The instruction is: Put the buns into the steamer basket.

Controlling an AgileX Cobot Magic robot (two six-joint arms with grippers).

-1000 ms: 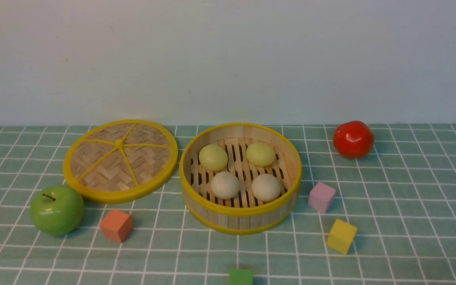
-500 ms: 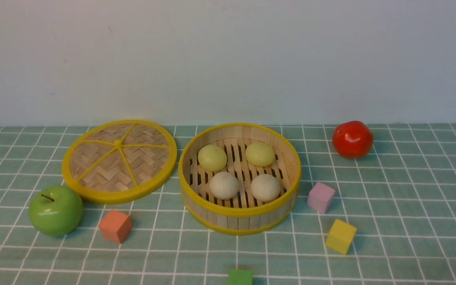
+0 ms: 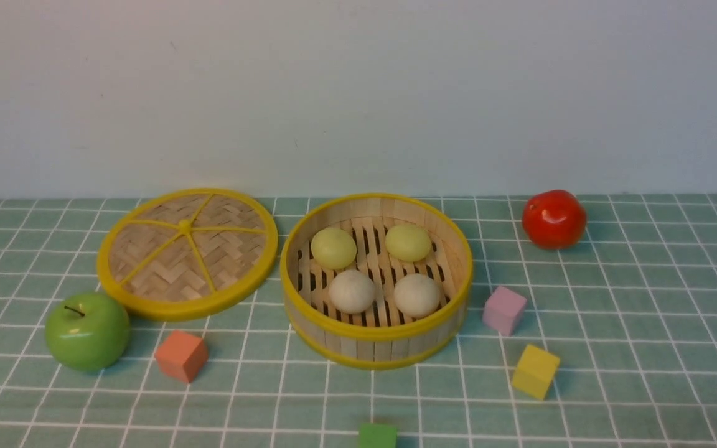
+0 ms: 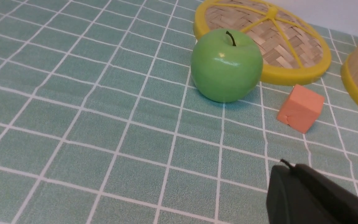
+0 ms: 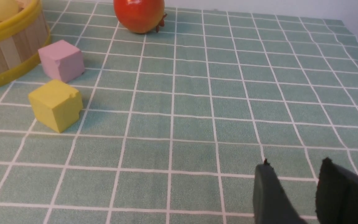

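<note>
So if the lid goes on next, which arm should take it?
Left, probably. The lid lies left of the steamer basket and shows close in the left wrist view; the right wrist view shows no lid.

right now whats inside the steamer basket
Four buns sit on the slatted floor of the steamer basket: two yellow-green buns at the back, two off-white buns in front. The near wall hides the front strip of floor.
</note>
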